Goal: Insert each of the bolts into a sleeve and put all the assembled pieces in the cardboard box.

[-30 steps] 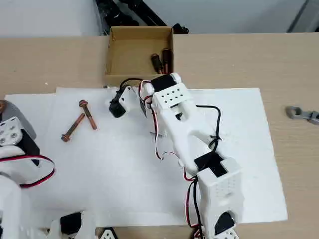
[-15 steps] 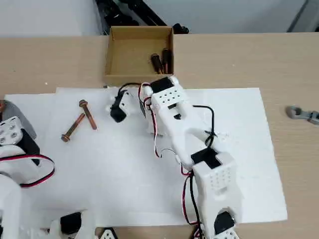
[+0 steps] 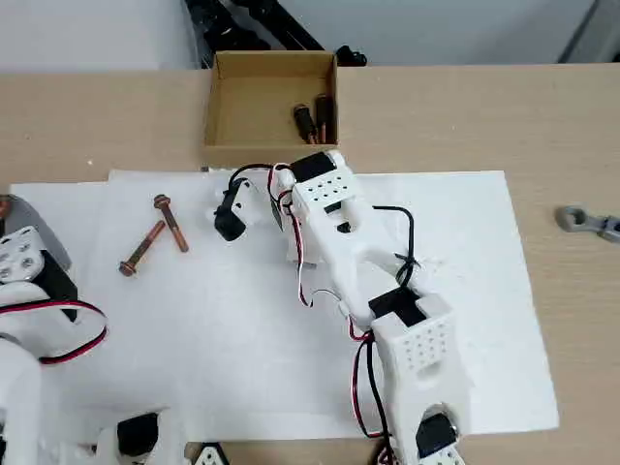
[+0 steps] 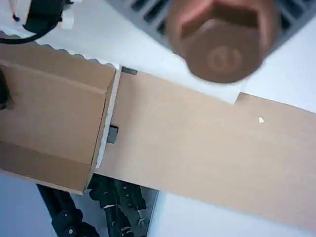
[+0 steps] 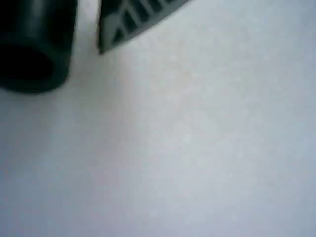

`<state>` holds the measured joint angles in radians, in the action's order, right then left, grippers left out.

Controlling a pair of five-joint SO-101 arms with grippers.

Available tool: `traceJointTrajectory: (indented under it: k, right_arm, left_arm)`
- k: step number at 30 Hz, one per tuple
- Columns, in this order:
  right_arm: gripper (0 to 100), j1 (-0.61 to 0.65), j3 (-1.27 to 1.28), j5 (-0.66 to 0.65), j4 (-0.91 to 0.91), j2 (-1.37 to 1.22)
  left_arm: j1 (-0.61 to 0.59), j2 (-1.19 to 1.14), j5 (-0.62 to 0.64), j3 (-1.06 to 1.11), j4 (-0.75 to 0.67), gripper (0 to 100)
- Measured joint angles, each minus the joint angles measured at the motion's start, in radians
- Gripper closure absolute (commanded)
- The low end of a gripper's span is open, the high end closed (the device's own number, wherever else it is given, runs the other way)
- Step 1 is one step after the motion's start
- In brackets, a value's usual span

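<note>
Wooden tabletop [image 3: 97, 116] under white sheet [image 3: 213, 329]. Right arm [image 3: 339, 237] stretched across sheet, covering its middle, ending just short of cardboard box [image 3: 269, 60]; two assembled pieces [image 3: 315, 121] inside, near right wall. Two loose bolts [image 3: 170, 224] close together on sheet, well apart from both tools. Left tool [image 4: 217, 17] clenched on bolt [image 4: 219, 47], hex head facing wrist camera. Right tool [image 3: 279, 205]: grip impossible to tell; black sleeve [image 5: 30, 49] just beside its finger.

2 loose bolts [image 3: 171, 222], cardboard box [image 3: 221, 107] holding assemblies [image 3: 315, 118]
</note>
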<state>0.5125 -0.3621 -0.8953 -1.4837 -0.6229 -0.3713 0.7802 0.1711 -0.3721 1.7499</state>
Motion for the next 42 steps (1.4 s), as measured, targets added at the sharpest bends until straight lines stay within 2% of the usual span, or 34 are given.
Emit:
traceJointTrajectory:
  k: [2, 6, 22, 31, 42]
  right_arm:
    - [87.3, 0.0, 0.0, 0.0, 0.0, 0.0]
    - [99.8, -0.002, -0.002, 0.052, 0.002, 0.0]
    - [99.5, 0.003, 0.021, 0.331, 0.008, 0.101]
    - [99.5, 0.006, 0.021, 0.578, 0.008, 0.376]
    - [99.5, 0.006, 0.021, 0.916, 0.092, 0.872]
  left_arm:
    - [0.0, 0.0, 0.0, 0.0, 0.0, 100]
    - [0.0, 0.0, 0.0, 0.0, 0.0, 100]
    - [0.0, 0.0, -0.006, 0.003, 0.0, 100]
    - [0.0, 0.0, -0.006, 0.003, 0.0, 100]
    - [0.0, 0.002, -0.006, 0.051, 0.0, 100]
